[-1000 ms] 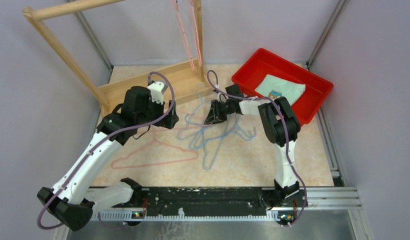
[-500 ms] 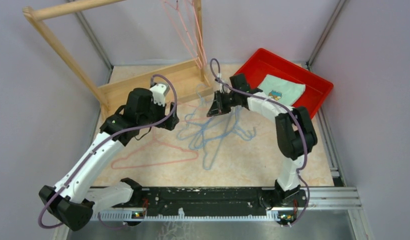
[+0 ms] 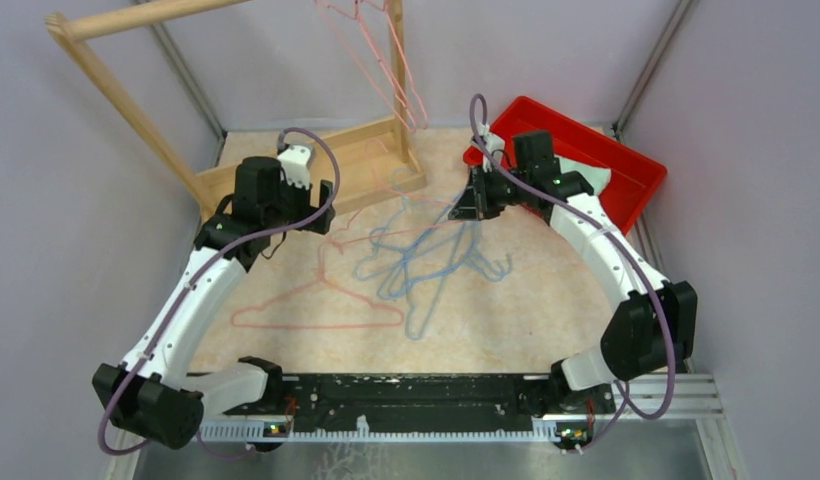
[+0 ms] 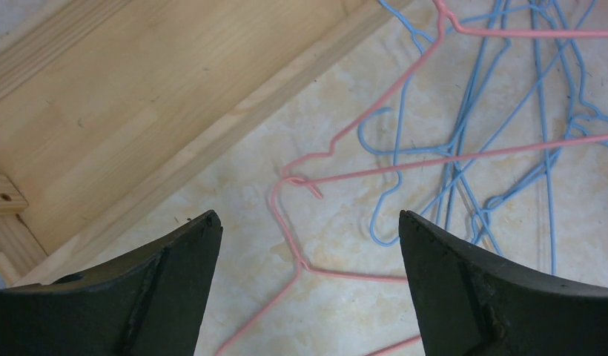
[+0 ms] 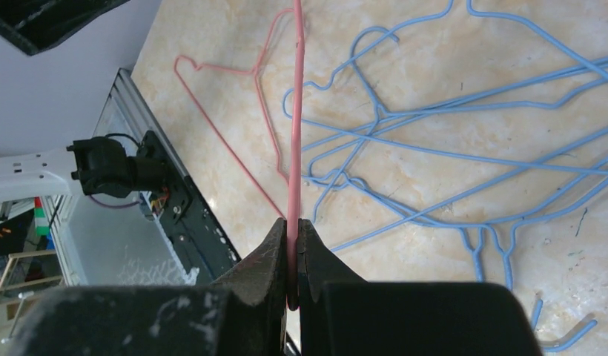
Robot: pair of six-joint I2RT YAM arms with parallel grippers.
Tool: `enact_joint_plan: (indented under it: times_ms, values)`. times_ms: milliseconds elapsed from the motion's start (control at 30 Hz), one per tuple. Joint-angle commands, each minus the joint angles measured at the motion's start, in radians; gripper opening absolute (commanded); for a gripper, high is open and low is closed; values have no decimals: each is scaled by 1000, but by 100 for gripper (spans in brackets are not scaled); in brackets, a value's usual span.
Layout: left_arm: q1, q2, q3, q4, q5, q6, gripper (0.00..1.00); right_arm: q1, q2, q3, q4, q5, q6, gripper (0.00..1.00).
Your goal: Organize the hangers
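My R gripper (image 5: pixel 292 231) was clamped on a thin pink wire hanger (image 5: pixel 294 111), held above the tangled light-blue wire hangers (image 5: pixel 434 148) on the table. My L gripper (image 4: pixel 308 237) gaped wide, empty. Risk, imo: pink wire could snag a blue one, so pulling might drag the tangle.

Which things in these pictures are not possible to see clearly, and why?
- Top view: hooks of the hung pink hangers, cut off by the upper edge.
- Top view: inside of the red bin, partly covered by the right arm.
- All views: number of blue hangers, too tangled.
- Right wrist view: held pink hanger runs beyond the upper edge.
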Motion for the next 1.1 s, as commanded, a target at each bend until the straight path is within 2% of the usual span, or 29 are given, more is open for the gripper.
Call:
enact_joint_plan:
  times_ms: [0, 133, 267, 400, 567, 767, 933, 1067]
  values:
    - [38, 15, 20, 115, 98, 74, 94, -12, -84, 52, -27, -62, -35, 0]
    - [72, 23, 2, 183, 238, 83, 95, -37, -108, 72, -49, -66, -24, 0]
    - [102, 33, -39, 232, 431, 68, 97, -74, -139, 89, 10, -141, 43, 0]
    - [126, 32, -73, 239, 534, 62, 97, -109, -149, 140, 26, -193, 79, 0]
    - [159, 29, -97, 245, 581, 67, 97, -112, -153, 165, 61, -259, 112, 0]
    - [189, 40, -116, 273, 736, 23, 96, -114, -154, 177, 81, -298, 128, 0]
    - [199, 34, -136, 261, 725, 23, 96, -117, -159, 246, -18, -228, 45, 0]
    - [200, 36, -137, 257, 696, 35, 96, -118, -189, 203, 67, -303, 93, 0]
